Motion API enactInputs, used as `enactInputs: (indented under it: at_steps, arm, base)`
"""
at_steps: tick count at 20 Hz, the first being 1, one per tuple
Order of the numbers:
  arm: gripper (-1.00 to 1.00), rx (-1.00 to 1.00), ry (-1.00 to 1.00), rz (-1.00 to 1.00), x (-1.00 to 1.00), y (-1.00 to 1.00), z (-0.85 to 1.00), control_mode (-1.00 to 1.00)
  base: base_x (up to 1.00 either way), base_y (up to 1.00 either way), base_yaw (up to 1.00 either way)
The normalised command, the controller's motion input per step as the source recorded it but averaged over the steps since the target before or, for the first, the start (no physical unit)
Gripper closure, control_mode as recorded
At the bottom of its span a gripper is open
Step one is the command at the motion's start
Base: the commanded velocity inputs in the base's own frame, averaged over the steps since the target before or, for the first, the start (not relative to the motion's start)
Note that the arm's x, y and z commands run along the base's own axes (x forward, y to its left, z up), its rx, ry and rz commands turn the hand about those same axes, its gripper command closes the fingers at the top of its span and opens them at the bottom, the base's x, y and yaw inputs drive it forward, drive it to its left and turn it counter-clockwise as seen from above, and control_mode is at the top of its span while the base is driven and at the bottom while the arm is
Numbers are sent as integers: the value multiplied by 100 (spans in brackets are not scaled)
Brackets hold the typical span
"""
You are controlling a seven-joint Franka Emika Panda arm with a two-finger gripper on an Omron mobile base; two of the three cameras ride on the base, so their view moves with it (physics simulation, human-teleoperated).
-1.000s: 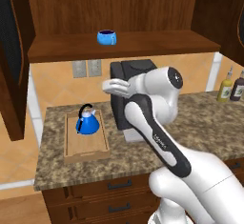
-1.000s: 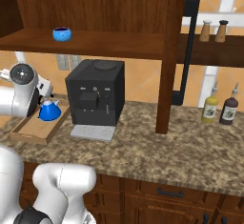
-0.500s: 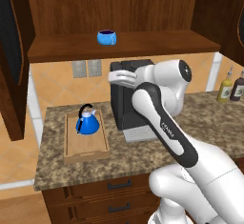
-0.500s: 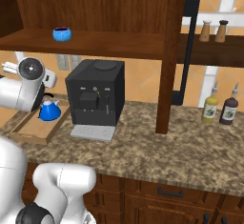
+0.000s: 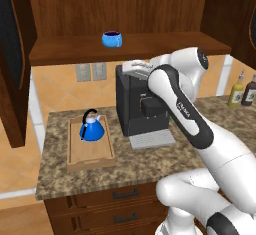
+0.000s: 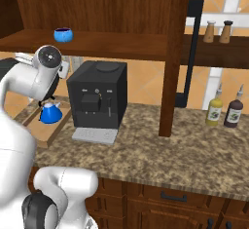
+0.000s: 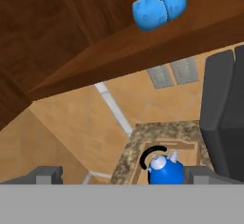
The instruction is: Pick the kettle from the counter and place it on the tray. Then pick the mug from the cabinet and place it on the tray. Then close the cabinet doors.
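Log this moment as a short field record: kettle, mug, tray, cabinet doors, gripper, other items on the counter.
kettle: kettle upright on the tray, toward its back end
mug: mug on the cabinet shelf, not yet picked
cabinet doors: cabinet doors open
gripper: gripper raised in front of the coffee machine, below the shelf; fingers apart, nothing between them
counter: counter also carries two bottles at the right
task stage: kettle placed; mug and doors remain
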Motion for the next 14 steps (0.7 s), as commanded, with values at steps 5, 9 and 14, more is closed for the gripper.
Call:
enactInputs:
  at_steps: [5, 9, 14]
  arm:
    - [-100, -1, 0, 6, 43, -3, 36, -100]
    - [-100, -6, 0, 6, 33, 0, 42, -100]
    - [-100, -12, 3, 2, 18, 0, 17, -100]
  base:
    - [0, 0, 0]
    - [0, 0, 0]
    - [0, 0, 0]
